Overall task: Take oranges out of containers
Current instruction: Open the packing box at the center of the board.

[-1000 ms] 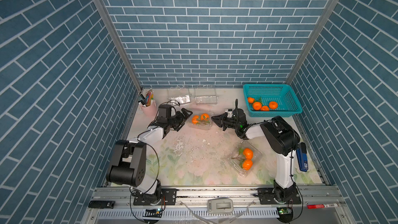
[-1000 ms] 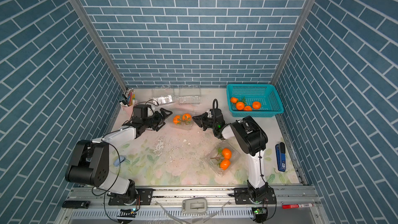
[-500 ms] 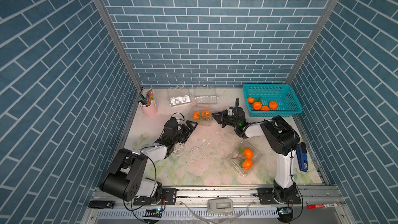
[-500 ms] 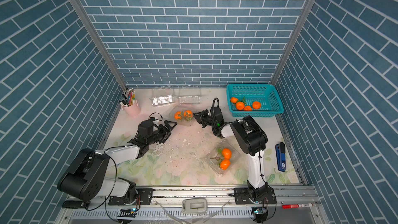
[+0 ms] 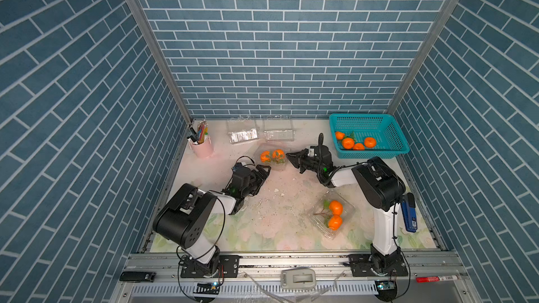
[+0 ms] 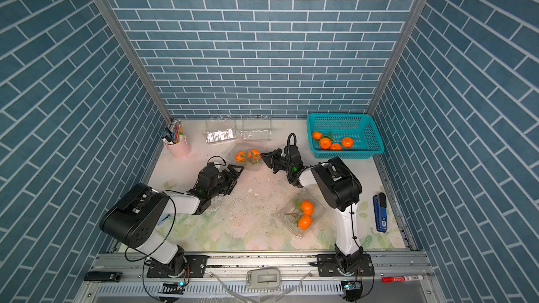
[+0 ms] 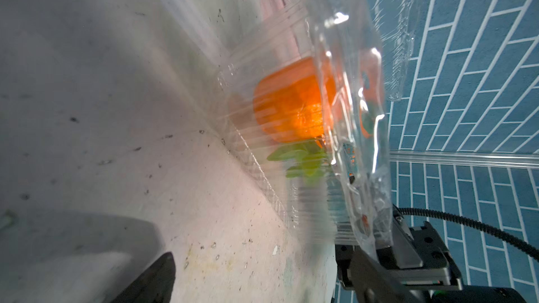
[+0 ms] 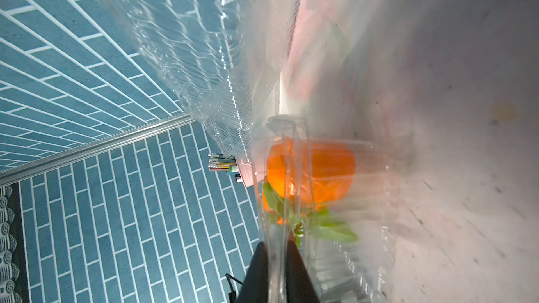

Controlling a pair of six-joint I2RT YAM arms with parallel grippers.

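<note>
four oranges (image 5: 348,143) sit in the teal basket (image 5: 369,118); two containers (image 5: 243,134) lie empty. my right fingers (image 8: 256,275) pinch the edge of a third container (image 5: 272,157) on the tabletop (image 5: 262,228), with my left fingers (image 7: 154,284) wide beside it. it and a fourth container (image 5: 332,217) hold two each.

My left pincer (image 5: 264,174) and right pincer (image 5: 289,156) are black; white links (image 5: 383,225), bulky black joints (image 5: 186,217), looping cables (image 5: 320,141) behind.
</note>
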